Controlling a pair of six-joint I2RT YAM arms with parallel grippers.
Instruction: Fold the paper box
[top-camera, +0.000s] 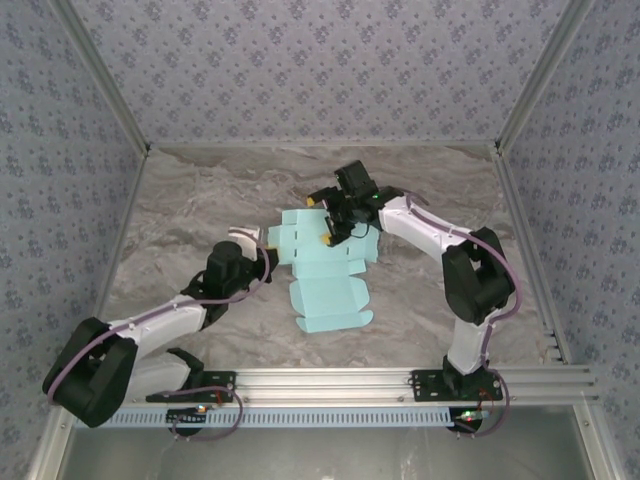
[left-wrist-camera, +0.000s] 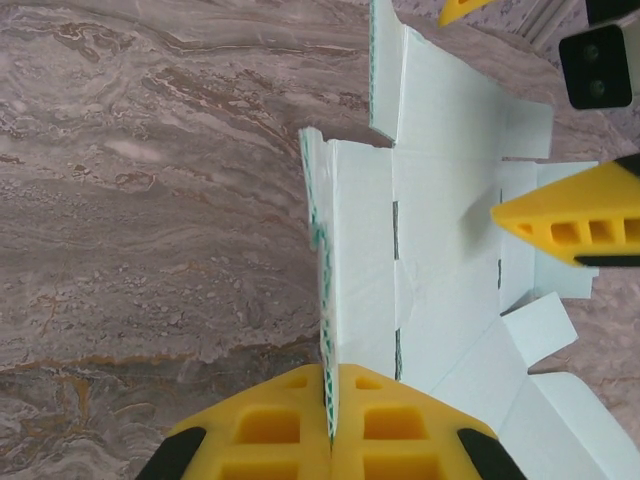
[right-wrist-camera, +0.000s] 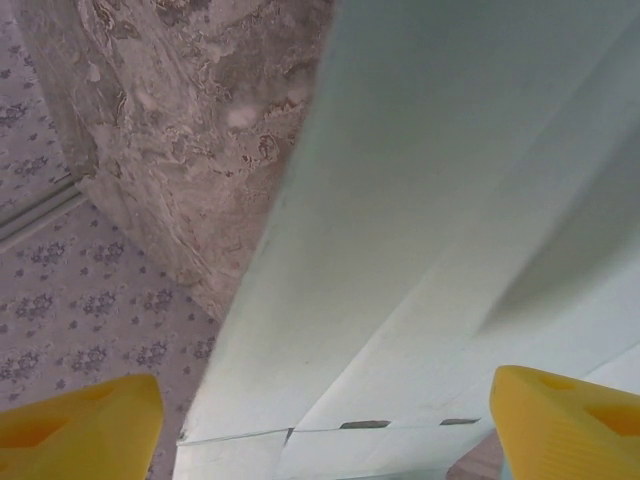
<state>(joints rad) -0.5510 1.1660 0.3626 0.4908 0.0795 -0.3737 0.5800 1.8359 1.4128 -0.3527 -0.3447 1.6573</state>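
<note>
The paper box (top-camera: 325, 285), a pale-blue die-cut blank, is spread out mid-way across the marbled table (top-camera: 200, 200). One upturned side flap is pinched edge-on in the clenched left gripper (left-wrist-camera: 328, 400). The right gripper (right-wrist-camera: 325, 410) is held spread wide over the blank's far panels.

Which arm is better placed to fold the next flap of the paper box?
Probably the left: the left hand is shut on a raised side edge of the paper box, ready to fold it over. The right hand is open over the far end, gripping nothing.
</note>
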